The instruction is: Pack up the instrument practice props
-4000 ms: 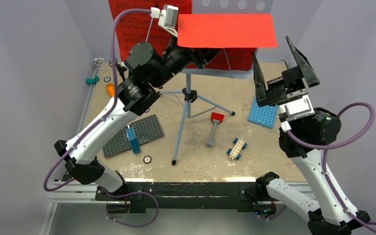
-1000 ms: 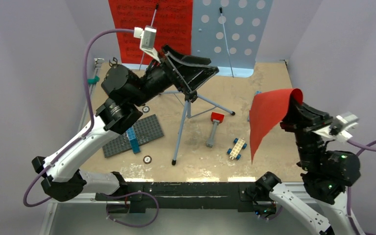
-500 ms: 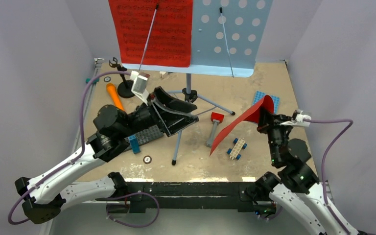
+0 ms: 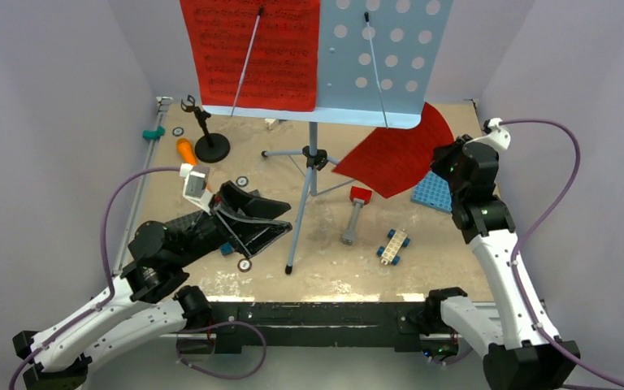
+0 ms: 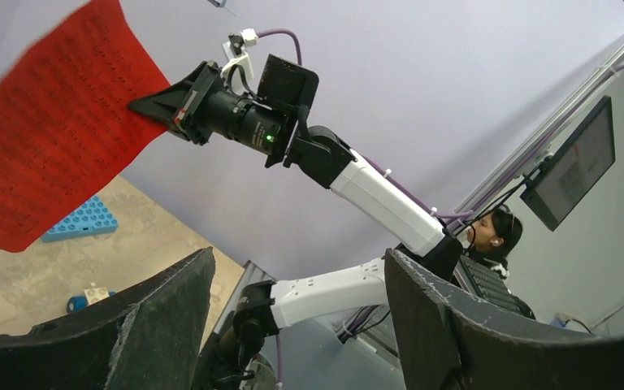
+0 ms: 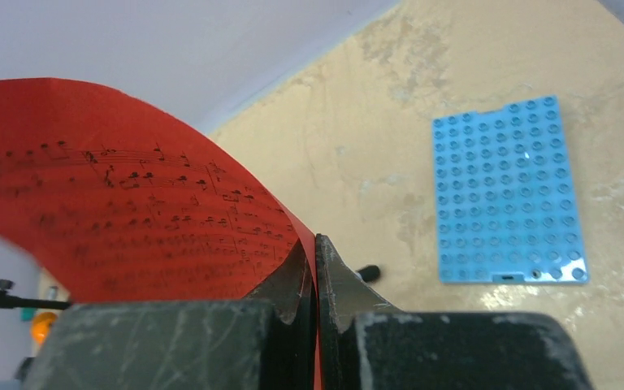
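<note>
A pale-blue perforated music stand (image 4: 382, 65) on its grey tripod (image 4: 313, 158) stands at the back, with one red sheet-music page (image 4: 252, 53) clipped on its left half. My right gripper (image 4: 448, 160) is shut on the edge of a second red page (image 4: 390, 158), which curves in the air under the stand's right side. The right wrist view shows the right gripper (image 6: 315, 244) pinching that page (image 6: 130, 219). My left gripper (image 4: 272, 221) hangs open and empty at the front left. An orange microphone (image 4: 185, 150) lies by the black mic stand (image 4: 211, 146).
A blue studded plate (image 4: 437, 195) lies below the right gripper, seen too in the right wrist view (image 6: 508, 195). A red-headed toy hammer (image 4: 356, 211) and a small wheeled brick (image 4: 392, 245) lie mid-table. A grey plate (image 4: 180, 230) sits partly under the left arm.
The right gripper has carried the red page down to beside the stand. The left arm has drawn back and down towards the front left, now open.
</note>
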Controlling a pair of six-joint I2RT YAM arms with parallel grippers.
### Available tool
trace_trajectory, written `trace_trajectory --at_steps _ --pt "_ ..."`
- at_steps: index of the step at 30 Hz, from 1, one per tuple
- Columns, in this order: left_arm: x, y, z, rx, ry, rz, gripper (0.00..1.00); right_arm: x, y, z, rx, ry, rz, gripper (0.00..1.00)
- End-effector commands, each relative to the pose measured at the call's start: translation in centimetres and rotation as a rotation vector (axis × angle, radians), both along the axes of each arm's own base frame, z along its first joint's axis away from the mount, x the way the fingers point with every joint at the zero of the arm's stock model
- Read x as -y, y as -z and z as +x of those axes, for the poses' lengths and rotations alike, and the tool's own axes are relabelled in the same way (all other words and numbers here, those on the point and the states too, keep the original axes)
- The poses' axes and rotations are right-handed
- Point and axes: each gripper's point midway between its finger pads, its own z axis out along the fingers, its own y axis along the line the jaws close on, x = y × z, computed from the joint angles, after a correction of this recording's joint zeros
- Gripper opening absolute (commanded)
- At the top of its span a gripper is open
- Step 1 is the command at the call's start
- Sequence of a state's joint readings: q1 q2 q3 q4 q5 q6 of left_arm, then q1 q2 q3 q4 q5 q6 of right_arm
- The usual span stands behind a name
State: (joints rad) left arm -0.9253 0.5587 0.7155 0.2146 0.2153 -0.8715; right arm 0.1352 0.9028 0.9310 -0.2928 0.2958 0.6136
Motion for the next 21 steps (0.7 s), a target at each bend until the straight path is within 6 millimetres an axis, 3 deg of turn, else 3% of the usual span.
trace_trajectory --at_steps 1,6,8,11,14,15,18,20,21 --pt "-0.8 1.2 0.5 -0.017 -0.058 0.029 0.8 0.3 -4.7 1.0 0.105 -0.018 0.129 0.0" --pt "-1.5 2.0 1.0 -0.023 -0.104 0.054 0.8 3.5 -7.1 4.7 0.132 0.077 0.229 0.0" --pt "-1.7 2.4 1.2 -0.024 -0.123 0.074 0.8 3.8 -7.6 7.0 0.129 0.083 0.23 0.0" --pt "-2.0 3.0 1.8 -0.033 -0.159 0.099 0.8 2.7 -9.5 10.4 0.147 0.007 0.247 0.0" --pt "-2.0 3.6 2.4 -0.046 -0.192 0.106 0.8 -0.3 -9.4 14.7 0.139 -0.126 0.292 0.0" --pt "-2.0 3.7 2.5 -0.047 -0.194 0.107 0.8 -1.8 -10.3 15.8 0.153 -0.18 0.306 0.0" --pt "-1.5 4.2 2.9 -0.053 -0.193 0.113 0.8 -6.0 -10.3 18.4 0.141 -0.318 0.367 0.0" --pt "-1.2 4.5 3.1 -0.059 -0.192 0.117 0.8 -7.2 -9.2 19.9 0.136 -0.352 0.427 0.0" --pt "-1.0 4.6 3.2 -0.062 -0.192 0.121 0.8 -7.7 -7.5 20.5 0.095 -0.363 0.461 0.0"
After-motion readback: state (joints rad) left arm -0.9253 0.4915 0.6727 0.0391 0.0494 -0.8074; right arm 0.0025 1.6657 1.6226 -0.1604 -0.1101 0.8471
